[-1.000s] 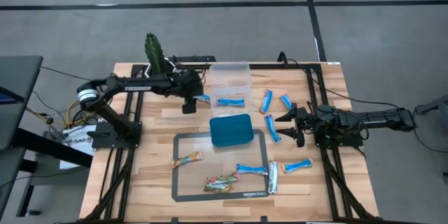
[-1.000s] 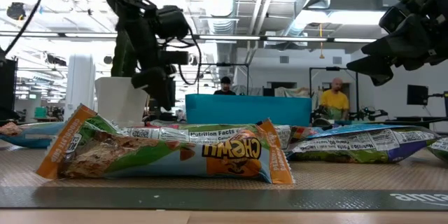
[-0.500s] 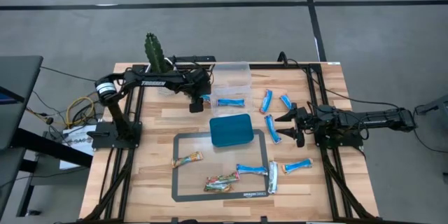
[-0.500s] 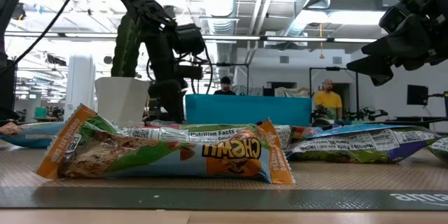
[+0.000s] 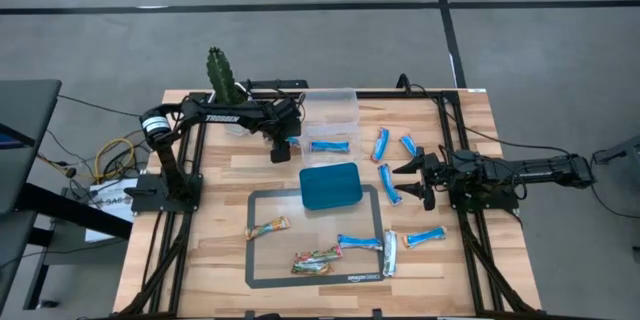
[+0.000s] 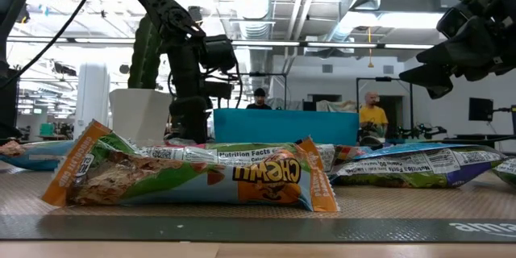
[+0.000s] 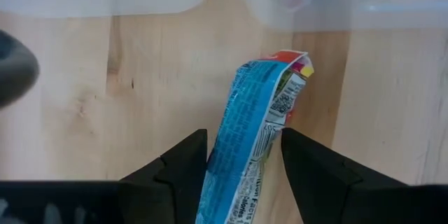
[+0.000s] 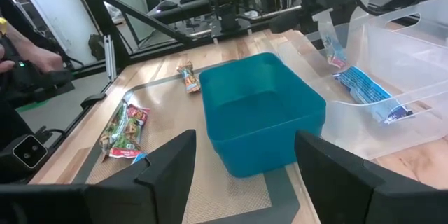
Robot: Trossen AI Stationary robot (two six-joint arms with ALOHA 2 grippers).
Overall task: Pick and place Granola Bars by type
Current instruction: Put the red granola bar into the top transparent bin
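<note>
1. The left pincer (image 5: 283,148) hangs low over the far part of the worktop (image 5: 220,230), just to the left of the clear plastic bin (image 5: 330,108). In its wrist view a blue-and-white granola bar (image 7: 246,150) stands between the two dark fingers (image 7: 180,164), which sit close on either side of the wrapper. I judge the pincer to be still open around this bar, not yet clasping it.
2. The step in hand appears to be grasping this blue bar to pick it up. To do it well, close firmly on the wrapper's middle before rising, since the foil is slick and the bar leans to one side.
3. Lift straight up first, clear of the bin's near wall, then travel; dragging sideways could catch the wrapper's crimped end on the rim.
4. A second blue bar (image 5: 329,145) lies just beside the pincer in the clear plastic bin. Keep the fingers from brushing it.
5. Other blue bars (image 5: 381,144) lie scattered toward the right side, a tan bar (image 5: 268,226) rests on the grey mat (image 5: 262,260), and a multicoloured bar (image 5: 316,259) lies on the mat's near part. The teal tray (image 5: 331,185) stands in the middle, with nothing visible inside it in the right wrist view.
6. The right pincer (image 5: 411,178) waits over the right side of the worktop, fingers spread wide and holding nothing, well apart from the left arm's path.
7. Release only once the bar is low over its spot, so it does not bounce.
</note>
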